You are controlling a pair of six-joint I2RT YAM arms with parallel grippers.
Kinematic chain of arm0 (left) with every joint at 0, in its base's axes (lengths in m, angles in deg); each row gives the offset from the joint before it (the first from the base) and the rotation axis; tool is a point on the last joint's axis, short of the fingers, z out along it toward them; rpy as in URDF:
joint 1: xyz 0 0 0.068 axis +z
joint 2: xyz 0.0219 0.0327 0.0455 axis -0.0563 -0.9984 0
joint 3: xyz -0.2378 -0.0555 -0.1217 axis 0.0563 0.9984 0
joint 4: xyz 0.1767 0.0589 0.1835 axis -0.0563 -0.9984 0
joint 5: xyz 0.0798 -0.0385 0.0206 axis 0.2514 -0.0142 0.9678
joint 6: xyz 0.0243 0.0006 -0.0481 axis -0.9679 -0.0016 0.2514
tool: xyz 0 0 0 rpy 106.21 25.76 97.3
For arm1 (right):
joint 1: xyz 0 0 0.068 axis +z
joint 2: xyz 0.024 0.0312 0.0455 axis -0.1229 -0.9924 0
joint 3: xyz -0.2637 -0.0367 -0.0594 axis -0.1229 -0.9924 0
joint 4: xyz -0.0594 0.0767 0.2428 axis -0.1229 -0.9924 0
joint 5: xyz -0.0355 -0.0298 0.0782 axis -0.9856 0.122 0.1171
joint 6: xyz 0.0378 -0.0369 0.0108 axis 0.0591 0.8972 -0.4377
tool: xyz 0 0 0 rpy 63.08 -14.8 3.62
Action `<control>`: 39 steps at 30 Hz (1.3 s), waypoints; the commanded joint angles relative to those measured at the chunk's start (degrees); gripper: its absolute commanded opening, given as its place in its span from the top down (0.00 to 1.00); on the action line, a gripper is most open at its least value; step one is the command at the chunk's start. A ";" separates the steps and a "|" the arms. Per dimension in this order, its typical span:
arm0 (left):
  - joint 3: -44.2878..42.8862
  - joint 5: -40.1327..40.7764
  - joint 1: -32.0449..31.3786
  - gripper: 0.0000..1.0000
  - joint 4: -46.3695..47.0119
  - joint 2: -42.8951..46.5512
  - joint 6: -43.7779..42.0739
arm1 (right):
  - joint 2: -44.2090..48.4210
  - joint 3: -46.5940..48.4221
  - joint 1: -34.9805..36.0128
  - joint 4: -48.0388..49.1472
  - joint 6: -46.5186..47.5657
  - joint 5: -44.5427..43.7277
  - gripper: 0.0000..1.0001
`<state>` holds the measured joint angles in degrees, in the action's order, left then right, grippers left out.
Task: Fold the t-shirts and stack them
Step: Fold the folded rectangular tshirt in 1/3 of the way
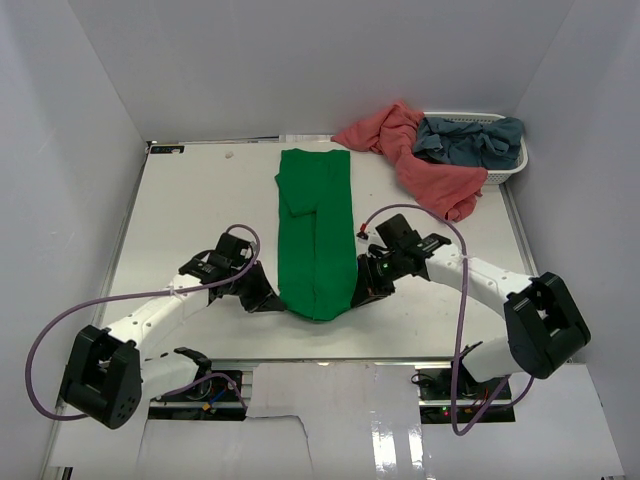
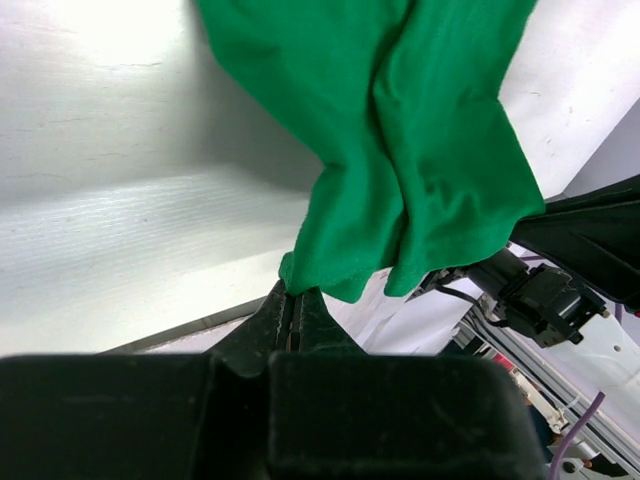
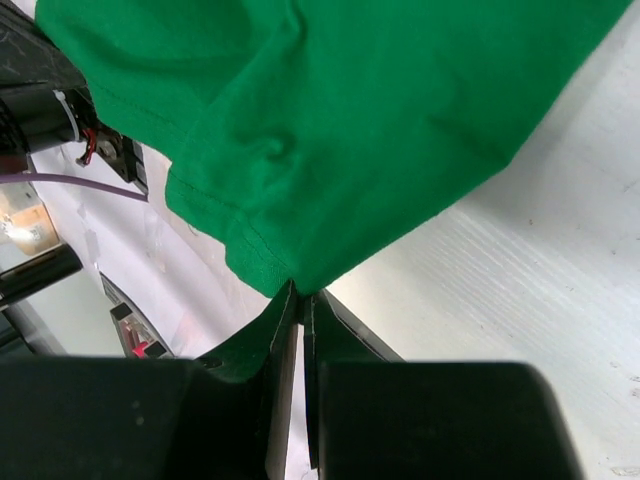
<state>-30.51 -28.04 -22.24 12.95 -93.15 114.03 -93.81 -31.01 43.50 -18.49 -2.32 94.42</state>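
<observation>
A bright green t-shirt (image 1: 315, 235) lies as a long narrow strip down the middle of the table, sleeves folded in. My left gripper (image 1: 272, 299) is shut on its near left corner, and my right gripper (image 1: 361, 292) is shut on its near right corner. The left wrist view shows the green t-shirt (image 2: 400, 150) hanging from the pinched jaws of the left gripper (image 2: 297, 293), lifted off the table. Seen from the right wrist, the green t-shirt's hem (image 3: 330, 130) is pinched at the tips of the right gripper (image 3: 302, 294). A salmon-pink t-shirt (image 1: 420, 160) and a grey-blue t-shirt (image 1: 470, 138) lie crumpled at the far right.
A white slatted basket (image 1: 505, 172) stands at the far right corner, holding the grey-blue cloth, with the pink one draped over its left side onto the table. White walls close in the table (image 1: 200, 210) on three sides. Purple cables loop from both arms.
</observation>
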 commanded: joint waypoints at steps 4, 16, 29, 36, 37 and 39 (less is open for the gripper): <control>-4.70 0.74 0.16 1.00 -0.70 0.24 0.83 | -2.17 5.66 -0.23 -2.00 1.52 -1.03 0.92; -7.69 0.47 3.85 1.00 5.01 -8.29 -0.40 | -5.25 9.18 -2.69 -2.00 2.75 -2.44 0.92; -18.40 -1.37 10.44 1.00 2.64 -15.76 -5.32 | -12.01 18.50 -5.24 -3.23 4.77 -3.23 0.92; -23.50 -2.43 11.76 1.00 2.38 -21.12 -6.55 | -15.97 23.77 -6.39 -3.93 5.74 -3.58 0.92; -24.12 -2.34 11.76 1.00 2.29 -22.17 -6.81 | -16.67 24.65 -6.47 -3.93 5.83 -3.58 0.92; -25.44 -1.90 11.76 1.00 1.94 -22.97 -6.99 | -17.46 25.53 -6.65 -4.02 6.09 -3.58 0.92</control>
<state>-52.68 -29.37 -10.79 15.27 -115.95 108.46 -110.44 -8.45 37.25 -21.66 2.30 90.99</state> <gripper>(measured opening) 0.034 0.087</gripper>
